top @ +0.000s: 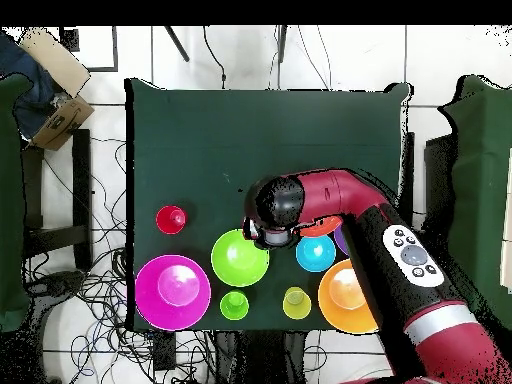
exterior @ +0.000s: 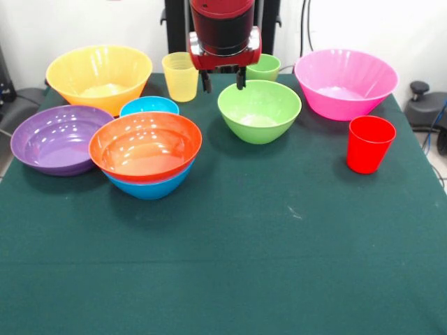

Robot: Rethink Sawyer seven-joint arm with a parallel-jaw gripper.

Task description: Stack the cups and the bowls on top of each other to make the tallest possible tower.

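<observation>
Fingers (exterior: pixel 207 82) hang spread and empty above green bowl's (exterior: pixel 259 110) far-left rim.

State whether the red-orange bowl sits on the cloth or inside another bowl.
Inside another: the red-orange bowl sits nested in the big blue bowl, whose blue side shows beneath its rim.

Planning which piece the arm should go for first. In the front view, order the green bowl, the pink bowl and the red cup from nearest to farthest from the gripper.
1. Green bowl: just below the gripper, slightly to picture right.
2. Pink bowl: farther right, at the table's far edge.
3. Red cup: farthest, right and toward the camera.
</observation>
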